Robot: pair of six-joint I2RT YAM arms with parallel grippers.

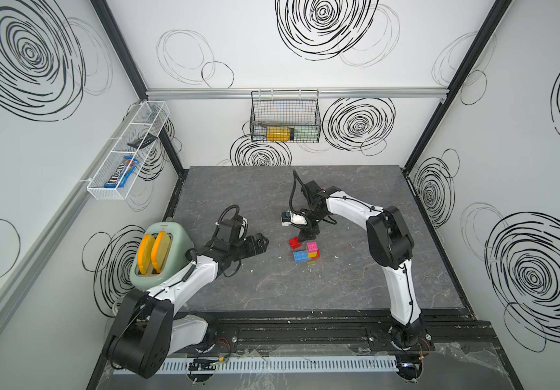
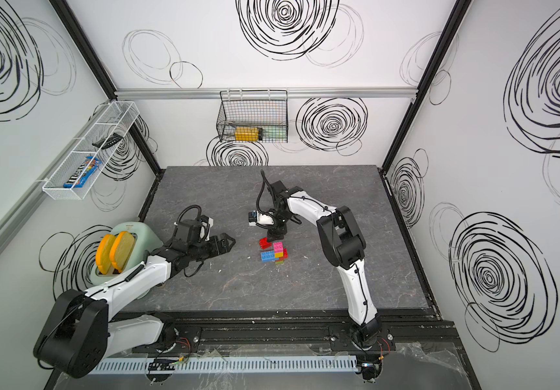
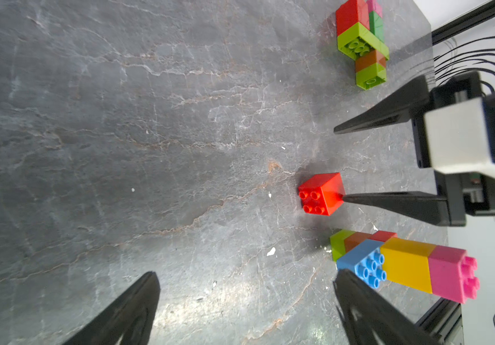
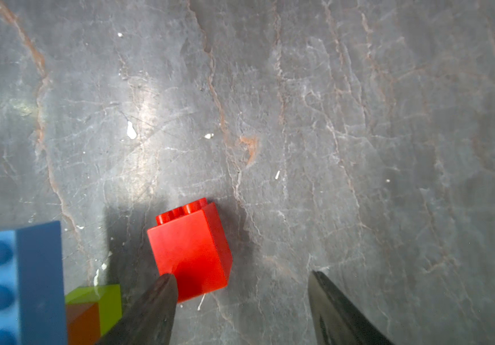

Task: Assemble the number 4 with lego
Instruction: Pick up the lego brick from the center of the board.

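**Red brick** (image 4: 191,251): one loose piece, four studs. It lies near the middle of the bench (image 1: 238,189), tipped on its side with the studs pointing sideways. It is just beside the main stack and not joined to it.

**Main stack** (image 1: 307,254): blue, yellow and pink bricks, with lime, orange and red behind them. It lies flat near the bench's middle, on the front-right side of the red brick.

**Second stack** (image 3: 361,44): red, lime, dark green, pink and orange. It shows in the left wrist view only, well apart from the red brick. You cannot place it on the bench from these views.

**Right jaws:** apart and holding nothing, lowered at the red brick. One fingertip (image 4: 162,286) touches a smooth wall of the brick, and the other stands clear over bare bench. The brick is not between them.

**Left jaws:** wide apart and empty, on the left-edge side of the lego and pointed toward it.

**Handling, as judged:**
- Expect the bricks to be light, rigid and glossy, so a nudge will likely skate one across the bench.
- Take the red brick across two opposite flat walls, never on the studs.
- Centre it between the jaws before closing.
- It will probably need turning studs-up before you press it on.
- The stacks hold by stud friction alone, so grip one brick squarely and avoid levering a seam.
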